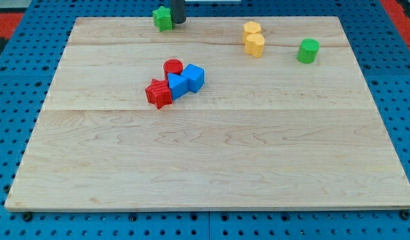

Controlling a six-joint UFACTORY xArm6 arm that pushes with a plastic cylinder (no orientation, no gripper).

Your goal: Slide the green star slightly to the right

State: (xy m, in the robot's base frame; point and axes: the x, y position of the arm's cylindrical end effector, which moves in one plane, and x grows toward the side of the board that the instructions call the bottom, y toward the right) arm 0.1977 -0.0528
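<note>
The green star (162,18) sits at the top edge of the wooden board (211,173), left of centre. My tip (179,22) is right beside it, touching or nearly touching its right side. The rod rises out of the view's top.
A red cylinder (173,67), a red star (159,94) and two blue blocks (178,85) (194,77) cluster left of centre. Two yellow blocks (251,29) (255,45) stand at the top right, with a green cylinder (308,51) to their right.
</note>
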